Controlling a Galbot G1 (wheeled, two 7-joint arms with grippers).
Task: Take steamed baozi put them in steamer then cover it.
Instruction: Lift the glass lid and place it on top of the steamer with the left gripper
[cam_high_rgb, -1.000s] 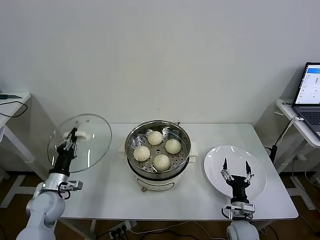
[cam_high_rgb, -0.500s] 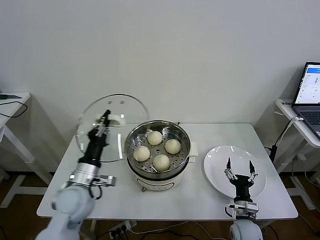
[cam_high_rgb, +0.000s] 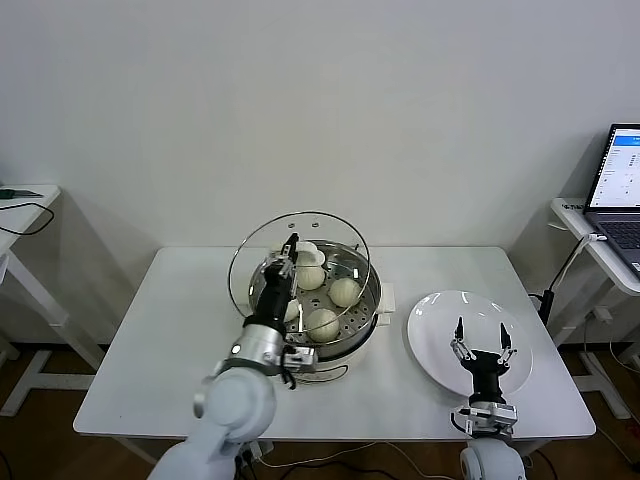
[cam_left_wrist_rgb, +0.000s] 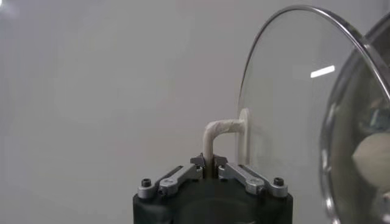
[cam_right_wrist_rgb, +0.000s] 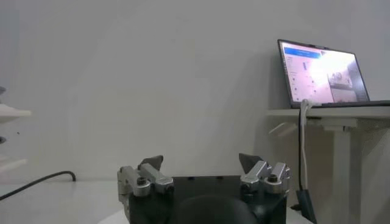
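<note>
four baozi (cam_high_rgb: 322, 323), one steamer (cam_high_rgb: 362, 322), one cover (cam_high_rgb: 340, 232), one plate (cam_high_rgb: 430, 325)

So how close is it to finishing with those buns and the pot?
Nearly there. All four buns already sit in the steamer, and the white plate is bare. The left claw grips the glass lid by its handle, tilted over the pot. Left: lowering it flat. The right claw idles open above the plate.

Access to steamer (cam_high_rgb: 318, 300) mouth blocked from centre-left of head view by cover (cam_high_rgb: 300, 262), held tilted on edge by left gripper (cam_high_rgb: 288, 248), fingers clamped on handle (cam_left_wrist_rgb: 214, 137). Baozi (cam_high_rgb: 345, 292) exposed toward centre-right. Bare table (cam_high_rgb: 170, 330) at left offered free passage. White plate (cam_high_rgb: 470, 335) at lower right partly obstructed by right gripper (cam_high_rgb: 480, 342), fingers spread, above it.
</note>
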